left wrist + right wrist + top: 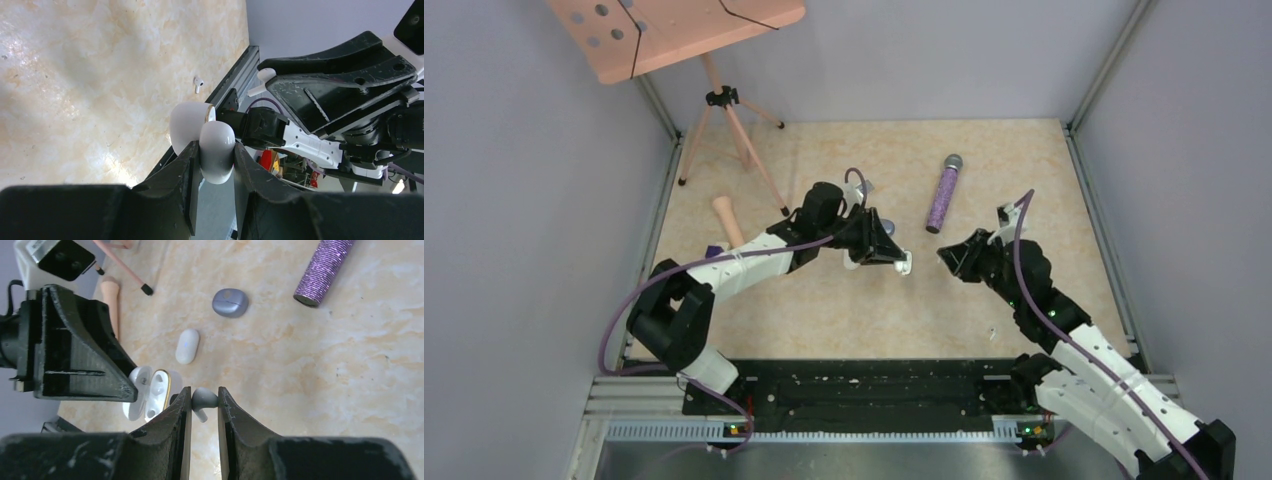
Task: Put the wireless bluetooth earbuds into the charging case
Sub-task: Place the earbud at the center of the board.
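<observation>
From above, the left claw (892, 262) holds the open case (904, 264) out toward the right claw (948, 256), and a spare earbud (992, 335) lies on the table (844, 310).

At the left wrist, the jaws are clenched on the case.

At the right wrist, the jaws pinch a white earbud (204, 398) just beside the case. Neither bud looks seated yet.

Charging case (150, 392) and earbud (204, 398): glossy white plastic. Beyond the case, microphone (324, 270) of rough purple glitter; tabletop (350, 365) smooth, marbled.
</observation>
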Robot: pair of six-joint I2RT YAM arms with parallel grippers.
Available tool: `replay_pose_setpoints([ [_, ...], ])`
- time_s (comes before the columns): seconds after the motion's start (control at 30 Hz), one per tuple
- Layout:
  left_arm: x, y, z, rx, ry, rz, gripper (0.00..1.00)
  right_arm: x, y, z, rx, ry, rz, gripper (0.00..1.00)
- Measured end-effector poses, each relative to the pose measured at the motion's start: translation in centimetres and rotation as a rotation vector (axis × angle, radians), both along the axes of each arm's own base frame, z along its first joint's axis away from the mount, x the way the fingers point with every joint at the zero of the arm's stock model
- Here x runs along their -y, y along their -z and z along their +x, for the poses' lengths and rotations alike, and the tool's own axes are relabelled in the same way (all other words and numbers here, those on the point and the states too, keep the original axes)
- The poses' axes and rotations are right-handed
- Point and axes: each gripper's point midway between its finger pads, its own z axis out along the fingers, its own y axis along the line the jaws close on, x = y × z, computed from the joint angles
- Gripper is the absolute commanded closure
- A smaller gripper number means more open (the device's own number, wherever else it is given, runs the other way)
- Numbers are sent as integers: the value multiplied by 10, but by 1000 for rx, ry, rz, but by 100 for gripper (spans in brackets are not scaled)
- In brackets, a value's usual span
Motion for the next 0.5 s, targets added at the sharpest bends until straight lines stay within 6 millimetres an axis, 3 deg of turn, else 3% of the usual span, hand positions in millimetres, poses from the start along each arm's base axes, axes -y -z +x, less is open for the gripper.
replay_pose_setpoints([
  [0.23, 0, 1, 1, 2, -7, 4, 100, 10, 16, 0, -70, 68, -19, 100],
  [0.5, -1, 4, 3, -2, -25, 9, 100, 11, 17, 0, -99, 98, 21, 100],
])
